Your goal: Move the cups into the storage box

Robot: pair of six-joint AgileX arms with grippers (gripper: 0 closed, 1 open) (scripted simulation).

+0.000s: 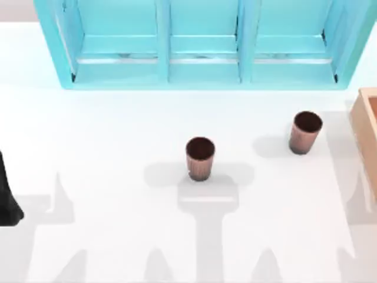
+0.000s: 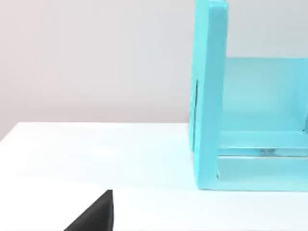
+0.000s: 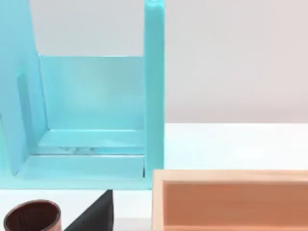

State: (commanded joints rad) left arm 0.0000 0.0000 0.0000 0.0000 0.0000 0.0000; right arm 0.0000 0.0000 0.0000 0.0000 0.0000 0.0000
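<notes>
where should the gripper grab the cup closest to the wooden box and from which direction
Probably at the rim of the right cup, one finger inside and one outside, coming down from above. It stands upright with its mouth open, apart from the storage box, and its ribbed wall tapers downward.

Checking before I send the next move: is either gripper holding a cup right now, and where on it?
Nothing is held. Both cups stand upright and free on the table, outside the storage box.

Surface finish check: cups, storage box, shelf unit, worktop

Both cups look reddish-brown, finely ribbed, faintly sheened, dark inside. Right of them, the storage box appears matt, wood-coloured, orange within. Turquoise shelf unit behind the cups: smooth, slightly glossy. Worktop: plain smooth white.
</notes>
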